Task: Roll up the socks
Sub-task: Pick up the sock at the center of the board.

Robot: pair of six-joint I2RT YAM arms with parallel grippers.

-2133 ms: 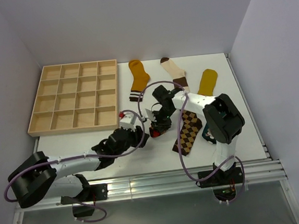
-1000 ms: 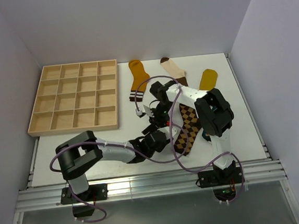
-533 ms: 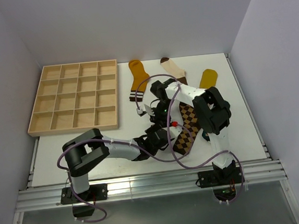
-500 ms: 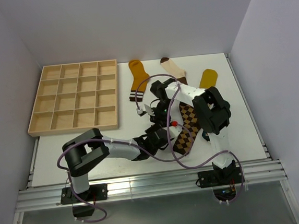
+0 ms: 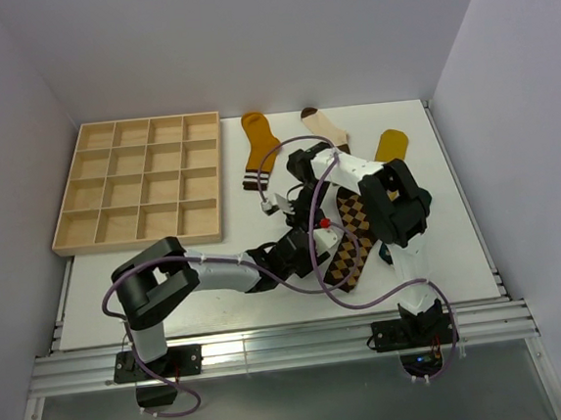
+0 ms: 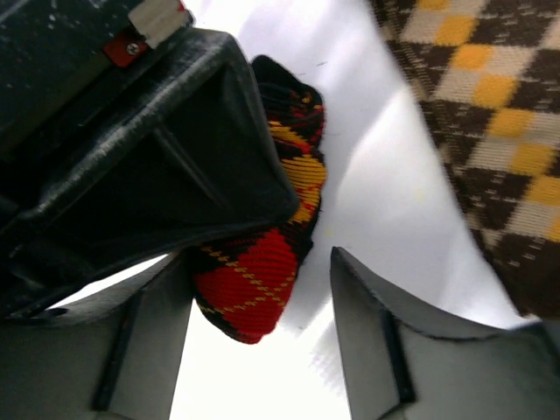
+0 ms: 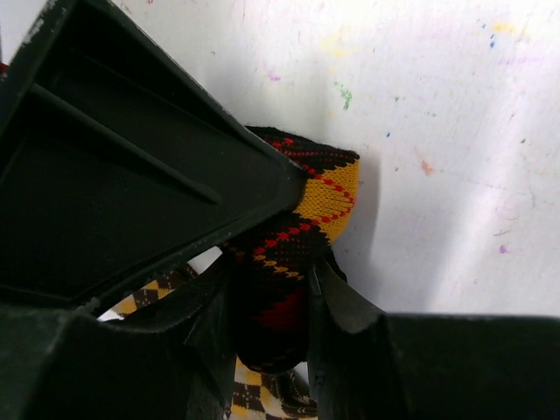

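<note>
Near the tabletop (image 5: pixel 458 214) centre, the right pincer (image 7: pixel 273 306) grips the rolled red sock (image 6: pixel 297 166) beside the brown argyle sock (image 6: pixel 490 131). The left pincer (image 6: pixel 261 302) has swung in from the left and now stands wide astride the roll. Rolling looks done; a tuck or handover likely follows.

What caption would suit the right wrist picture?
Right claw pinches a bunched red-black-yellow argyle sock over a speckled white table.
</note>
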